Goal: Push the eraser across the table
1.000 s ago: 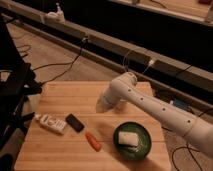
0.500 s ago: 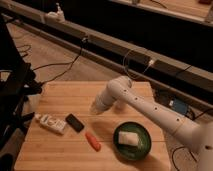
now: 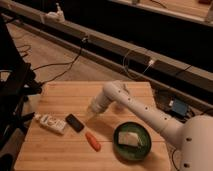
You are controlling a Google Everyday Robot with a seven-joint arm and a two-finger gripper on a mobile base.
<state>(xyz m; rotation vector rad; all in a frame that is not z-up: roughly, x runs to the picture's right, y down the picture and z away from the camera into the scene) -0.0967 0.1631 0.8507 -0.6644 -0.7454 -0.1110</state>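
The eraser, a small flat black block, lies on the left half of the light wooden table. My white arm reaches in from the right, and my gripper hangs low over the table just right of the eraser and slightly behind it, a short gap away. A white labelled tube lies just left of the eraser. An orange carrot-shaped piece lies in front of it, to the right.
A green bowl holding a pale block sits at the table's front right. A black chair frame stands off the left edge. Cables and a rail run along the floor behind the table.
My arm has swung left and down, bringing the gripper closer to the eraser. The eraser, tube, carrot piece and bowl have not moved.
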